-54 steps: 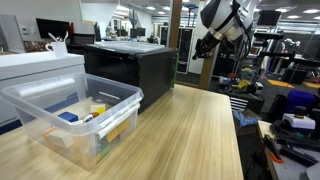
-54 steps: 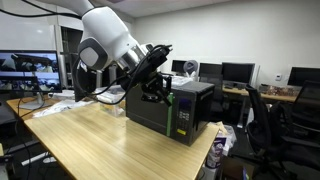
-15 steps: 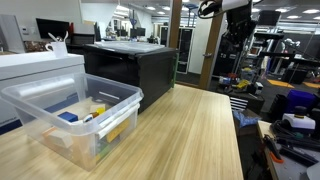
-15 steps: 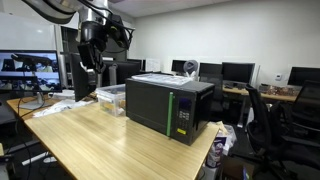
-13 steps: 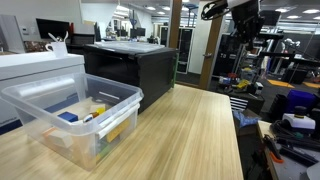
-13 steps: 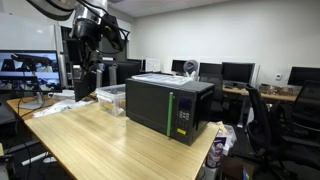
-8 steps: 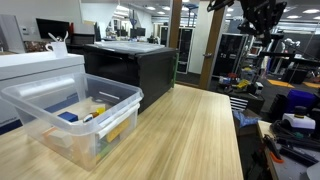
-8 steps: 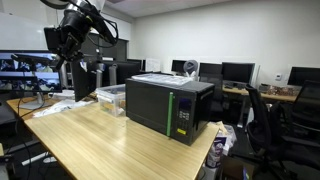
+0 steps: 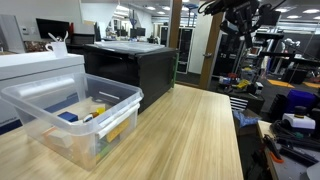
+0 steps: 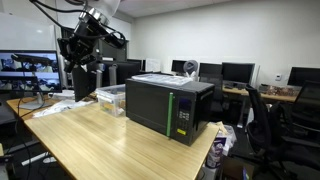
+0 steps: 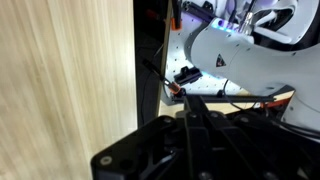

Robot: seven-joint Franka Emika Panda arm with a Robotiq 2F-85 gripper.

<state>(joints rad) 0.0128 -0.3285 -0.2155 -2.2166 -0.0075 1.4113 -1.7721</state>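
Over the last half second the arm has swung sideways, and the pincer [image 11: 188, 112] now hangs high in the air. Its jaws are pressed tight together with nothing between them. Straight below it lie the table [image 11: 60, 70] edge and the robot's white base [image 11: 240, 55]. Farther off and lower sit the clear bin [image 9: 120, 92] and then the black microwave [image 10: 165, 105].

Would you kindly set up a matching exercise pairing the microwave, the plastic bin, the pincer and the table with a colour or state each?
Column one:
1 microwave
2 plastic bin
3 pincer
4 table

Column two:
a light wood
b shut, up high
c black
d clear, small things inside

Pairs: 1-c, 2-d, 3-b, 4-a
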